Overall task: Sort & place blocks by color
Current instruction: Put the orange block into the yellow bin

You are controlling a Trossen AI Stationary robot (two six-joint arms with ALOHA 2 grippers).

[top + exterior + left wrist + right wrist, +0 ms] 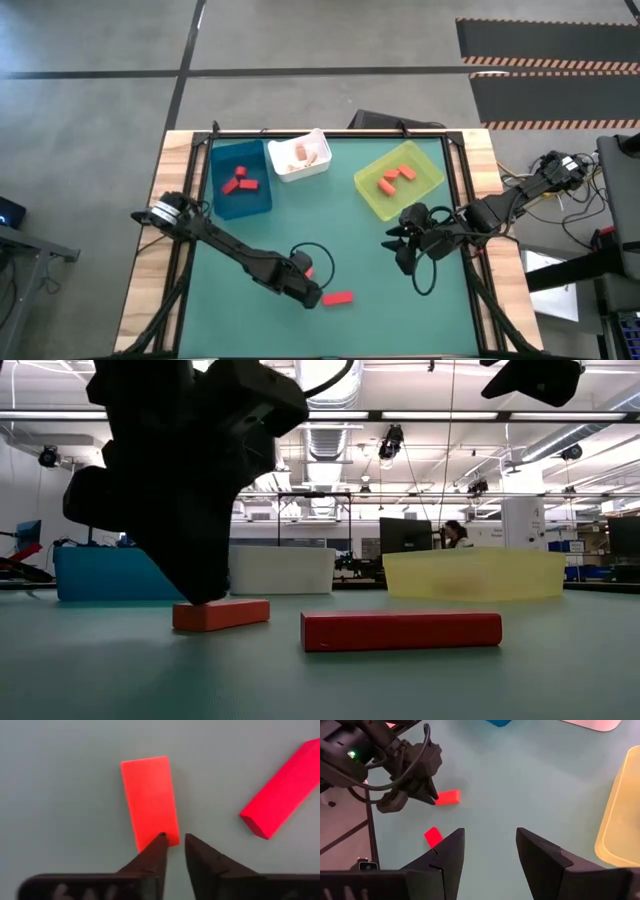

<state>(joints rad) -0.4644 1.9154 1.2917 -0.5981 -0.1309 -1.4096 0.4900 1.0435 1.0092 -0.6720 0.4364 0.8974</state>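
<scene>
On the table's [440, 320] near part a red bar [338, 298] lies flat, just beside an orange-red block [150, 800]. The left hand [174, 840] touches that block's end, fingers nearly closed, grasping nothing. Farther off the right hand [395, 243] hovers released near the yellow-green bin [432, 183]; white bin [318, 169] and blue bin [262, 205] hold more blocks.

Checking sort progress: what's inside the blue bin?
The blue bin holds red blocks, seemingly three, seen from above. In the low view its wall hides them, so anything beneath them can't be judged.
</scene>
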